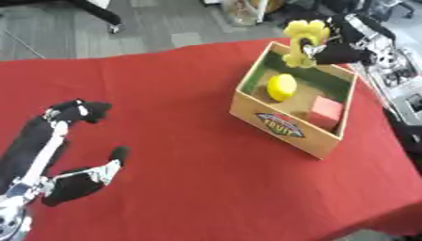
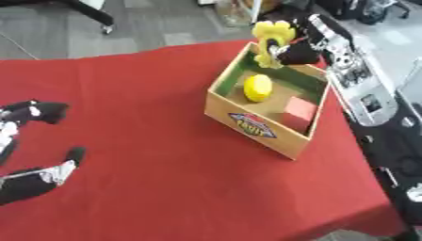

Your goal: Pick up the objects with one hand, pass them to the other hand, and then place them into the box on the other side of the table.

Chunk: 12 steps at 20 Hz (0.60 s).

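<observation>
A cardboard box (image 1: 283, 127) with a fruit label stands on the right part of the red table. Inside lie a yellow round object (image 1: 281, 87) and a red block (image 1: 326, 111). My right hand (image 1: 336, 51) reaches in from the upper right and is shut on a yellow knobbly object (image 1: 303, 41), held upright over the box's far edge. My left hand (image 1: 70, 155) hovers at the lower left above the cloth, fingers spread and relaxed, holding nothing.
The red table (image 1: 181, 179) ends at the right and bottom right edges. My grey right arm is beside the table on the right. A chair base (image 1: 103, 16) sits on the floor beyond the far edge.
</observation>
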Motion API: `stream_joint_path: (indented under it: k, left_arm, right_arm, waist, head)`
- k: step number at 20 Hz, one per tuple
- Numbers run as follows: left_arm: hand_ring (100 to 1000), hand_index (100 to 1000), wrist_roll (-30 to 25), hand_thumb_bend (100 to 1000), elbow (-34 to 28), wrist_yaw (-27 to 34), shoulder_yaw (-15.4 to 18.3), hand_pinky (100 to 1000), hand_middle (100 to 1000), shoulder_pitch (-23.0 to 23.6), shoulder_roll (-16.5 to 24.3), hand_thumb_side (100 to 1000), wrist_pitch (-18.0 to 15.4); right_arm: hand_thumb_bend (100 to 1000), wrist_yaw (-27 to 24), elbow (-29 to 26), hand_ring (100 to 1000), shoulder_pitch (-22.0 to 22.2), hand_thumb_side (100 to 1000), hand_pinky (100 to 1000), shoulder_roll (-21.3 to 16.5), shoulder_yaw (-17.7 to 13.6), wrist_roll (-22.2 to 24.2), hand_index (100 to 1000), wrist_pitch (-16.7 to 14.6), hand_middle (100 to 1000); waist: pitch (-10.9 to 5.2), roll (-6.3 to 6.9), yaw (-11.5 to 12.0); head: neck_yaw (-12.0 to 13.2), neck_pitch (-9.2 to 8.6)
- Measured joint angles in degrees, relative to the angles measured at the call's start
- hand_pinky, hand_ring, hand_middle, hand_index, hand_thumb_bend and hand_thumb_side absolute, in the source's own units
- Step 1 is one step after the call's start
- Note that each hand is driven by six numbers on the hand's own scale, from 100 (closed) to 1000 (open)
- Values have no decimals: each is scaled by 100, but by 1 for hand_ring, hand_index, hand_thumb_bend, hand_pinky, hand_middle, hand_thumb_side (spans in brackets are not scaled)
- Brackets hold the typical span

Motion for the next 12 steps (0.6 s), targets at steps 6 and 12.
stream_joint_path:
  k: [6, 12]
  left_arm:
    - [668, 829, 77, 335, -108, 29, 72, 778, 650, 40, 25, 265, 44]
    - [667, 828, 135, 331, -148, 56, 119, 779, 650, 82, 49, 268, 93]
  right_arm:
    - [106, 335, 348, 830, 134, 100, 876, -12, 14, 79, 747, -135, 771]
    - [193, 856, 435, 909, 270, 506, 920, -38, -18, 632, 986, -507, 949]
  waist:
    - [6, 15, 36]
    - [7, 19, 56]
  head:
    - [-12, -17]
    - [91, -15]
